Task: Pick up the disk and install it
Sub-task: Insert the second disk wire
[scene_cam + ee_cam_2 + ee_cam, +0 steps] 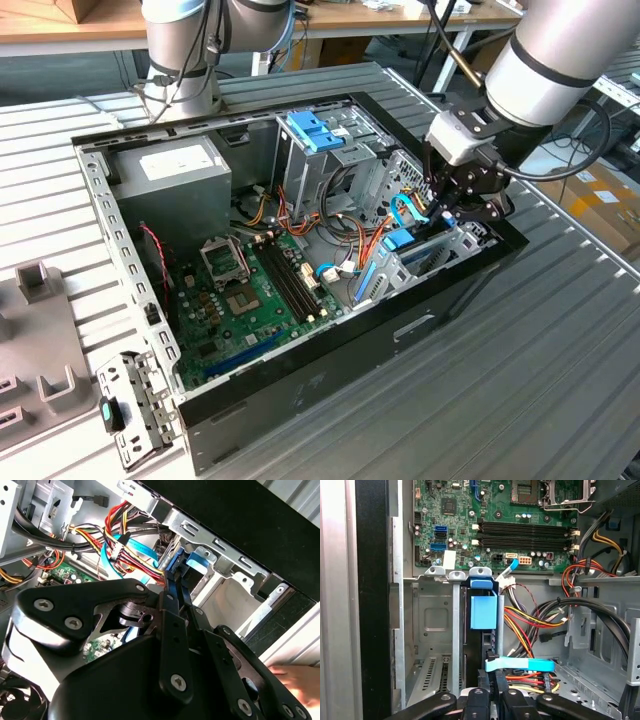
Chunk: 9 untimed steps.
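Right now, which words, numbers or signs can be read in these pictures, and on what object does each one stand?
No text can be read here.
White sticker on the power-supply box: its print is too small to read.
Small white label on the motherboard: unreadable.
Printed markings of the motherboard: too small to read.
Light-blue caddy of the disk: no print visible on it.

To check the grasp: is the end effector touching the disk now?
Touching. In the second wrist view the end effector is closed on the blue rail edge of the disk, and no gap shows between them.
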Each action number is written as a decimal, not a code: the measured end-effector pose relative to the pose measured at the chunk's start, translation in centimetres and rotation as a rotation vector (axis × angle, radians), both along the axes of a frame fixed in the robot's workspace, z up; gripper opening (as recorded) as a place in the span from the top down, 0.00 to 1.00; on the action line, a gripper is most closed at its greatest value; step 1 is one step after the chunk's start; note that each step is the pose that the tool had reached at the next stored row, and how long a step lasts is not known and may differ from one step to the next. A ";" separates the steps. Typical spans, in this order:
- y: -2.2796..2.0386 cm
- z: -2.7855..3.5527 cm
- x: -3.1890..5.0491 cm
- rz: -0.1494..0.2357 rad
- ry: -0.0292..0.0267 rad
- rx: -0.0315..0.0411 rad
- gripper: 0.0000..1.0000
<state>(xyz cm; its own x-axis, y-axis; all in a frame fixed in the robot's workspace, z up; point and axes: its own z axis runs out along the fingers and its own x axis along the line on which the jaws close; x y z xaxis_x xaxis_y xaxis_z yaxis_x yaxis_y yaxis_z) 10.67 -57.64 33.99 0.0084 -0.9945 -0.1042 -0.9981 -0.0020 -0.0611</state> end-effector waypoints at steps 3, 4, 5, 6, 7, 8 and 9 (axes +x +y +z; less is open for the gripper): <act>0.00 -0.01 0.00 0.000 0.0000 0.0002 0.84; 0.01 -0.06 0.01 0.000 -0.0001 0.0013 0.84; 0.00 -0.07 0.00 0.000 -0.0001 0.0012 0.82; 0.00 -0.07 0.00 0.000 -0.0001 0.0012 0.76; 0.00 -0.02 0.00 0.000 0.0000 0.0003 0.76; 0.00 -0.02 0.00 0.000 0.0000 0.0003 0.76; 0.00 -0.02 0.00 0.000 -0.0001 0.0003 0.76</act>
